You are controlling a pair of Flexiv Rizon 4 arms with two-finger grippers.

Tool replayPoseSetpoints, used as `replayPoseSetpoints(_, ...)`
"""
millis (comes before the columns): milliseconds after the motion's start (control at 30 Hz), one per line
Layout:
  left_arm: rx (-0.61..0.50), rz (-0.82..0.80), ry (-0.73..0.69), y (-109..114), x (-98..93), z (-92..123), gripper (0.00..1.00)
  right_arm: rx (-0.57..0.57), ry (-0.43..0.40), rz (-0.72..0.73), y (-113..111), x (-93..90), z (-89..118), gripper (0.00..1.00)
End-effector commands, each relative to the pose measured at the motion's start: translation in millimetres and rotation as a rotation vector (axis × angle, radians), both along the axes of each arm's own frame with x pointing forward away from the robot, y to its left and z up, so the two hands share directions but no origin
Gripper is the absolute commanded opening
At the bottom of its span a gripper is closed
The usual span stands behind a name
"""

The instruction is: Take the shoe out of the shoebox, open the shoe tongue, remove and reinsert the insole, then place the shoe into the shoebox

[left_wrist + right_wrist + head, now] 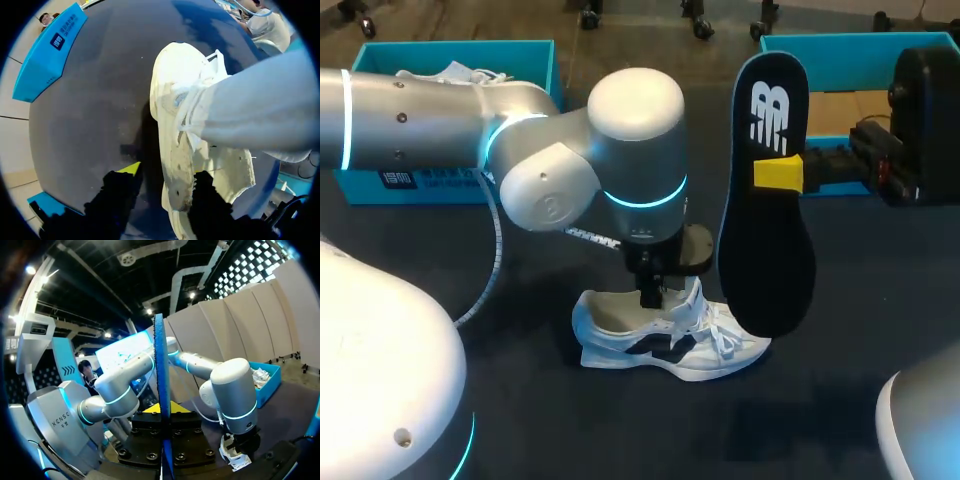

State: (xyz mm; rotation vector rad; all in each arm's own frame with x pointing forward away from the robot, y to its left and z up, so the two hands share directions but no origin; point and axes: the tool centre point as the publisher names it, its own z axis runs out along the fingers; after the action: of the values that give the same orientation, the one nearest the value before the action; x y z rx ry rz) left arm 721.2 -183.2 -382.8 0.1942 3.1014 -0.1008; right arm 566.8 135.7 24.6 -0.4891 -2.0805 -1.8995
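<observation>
At the middle of the dark counter [550, 420], a white shoe [660, 350] on its sole, toe toward the right arm's side, laces loose, dark mark on its flank. Directly above its mouth, the left end effector [650, 297], pointing straight down from the left arm [550, 170]. From the left wrist: fingers [117, 197] set fairly wide, straddling the shoe's side wall, one outside it with a strip of counter showing between, the other at the opening; gripping nothing. Above and just right of the shoe, clear of the counter, a black insole [767, 250] upright, heel end up, toe end low over the shoe's front; touching it or not, cannot tell. Pinched near mid-length by the right end effector [778, 172], clamped on both faces; from the right wrist, edge-on between the yellow tips. At the far left, a blue shoebox [420, 180] with something white inside; at the far right, a second blue shoebox [850, 45], brown base showing.
</observation>
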Motion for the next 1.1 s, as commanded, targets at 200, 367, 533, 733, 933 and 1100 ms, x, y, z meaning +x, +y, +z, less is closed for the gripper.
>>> replayPoseSetpoints(200,-0.012,-0.010,-0.003,4.6,-5.1,5.0,0.00,-0.003,-0.001,-0.016,9.5,-6.5,4.1,0.00)
replayPoseSetpoints(367,-0.030,-0.030,-0.007,5.9,-9.6,16.7,0.00,-0.003,-0.001,-0.016,9.5,-6.5,4.1,0.00)
replayPoseSetpoints(533,-0.074,-0.089,-0.003,8.2,-12.9,40.6,0.00,-0.003,-0.001,-0.016,9.5,-6.5,4.1,0.00)
replayPoseSetpoints(733,-0.122,-0.262,-0.007,13.1,-14.9,65.8,0.00,-0.003,-0.001,-0.016,9.5,-6.5,4.1,0.00)
replayPoseSetpoints(933,0.036,-0.265,-0.332,22.3,-15.8,77.6,0.00,-0.003,-0.001,-0.016,9.5,-6.5,4.1,0.00)
replayPoseSetpoints(1100,0.036,-0.265,-0.332,22.3,-15.8,77.6,0.00,-0.003,-0.001,-0.016,9.5,-6.5,4.1,0.00)
